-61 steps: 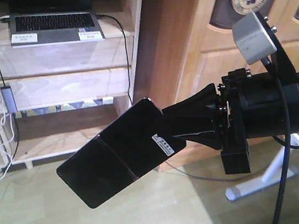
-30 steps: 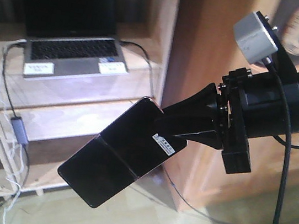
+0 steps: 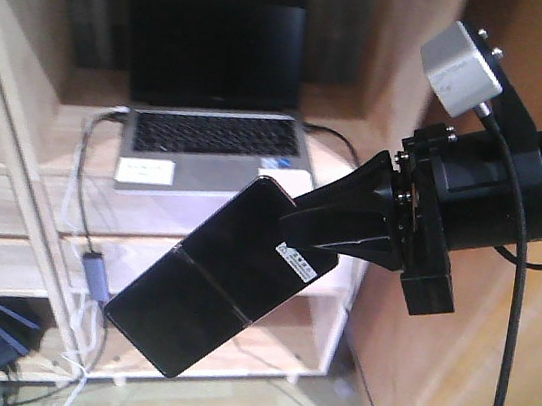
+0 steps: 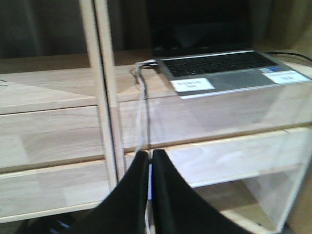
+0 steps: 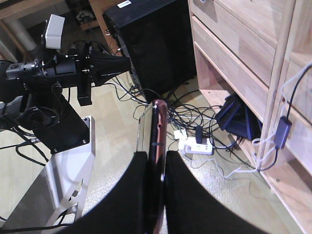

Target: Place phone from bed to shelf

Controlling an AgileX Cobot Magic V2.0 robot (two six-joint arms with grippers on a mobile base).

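The phone point(image 3: 219, 287), a glossy black slab with a centre crease and a white sticker, hangs tilted in the air in front of the pale-wood shelf point(image 3: 6, 216). My right gripper point(image 3: 291, 241) is shut on its upper end. In the right wrist view the phone point(image 5: 155, 126) stands edge-on between the fingers of that gripper point(image 5: 156, 155), above the floor. My left gripper point(image 4: 149, 153) is shut with nothing in it, facing the shelf boards point(image 4: 58, 136); it also shows as a black cone, the left gripper point(image 5: 127, 63), at the upper left. The bed is out of view.
A grey laptop point(image 3: 214, 145) with a dark screen sits open on a shelf board, cables trailing from it. A power strip point(image 5: 197, 145) and tangled cables lie on the floor by the shelf base. A black box point(image 5: 151, 44) stands behind. An orange-brown cabinet point(image 3: 467, 392) is at right.
The whole view has swung towards the shelf: the laptop and boards have slid rightwards to sit directly behind the phone. The phone stays held the same way in the right gripper.
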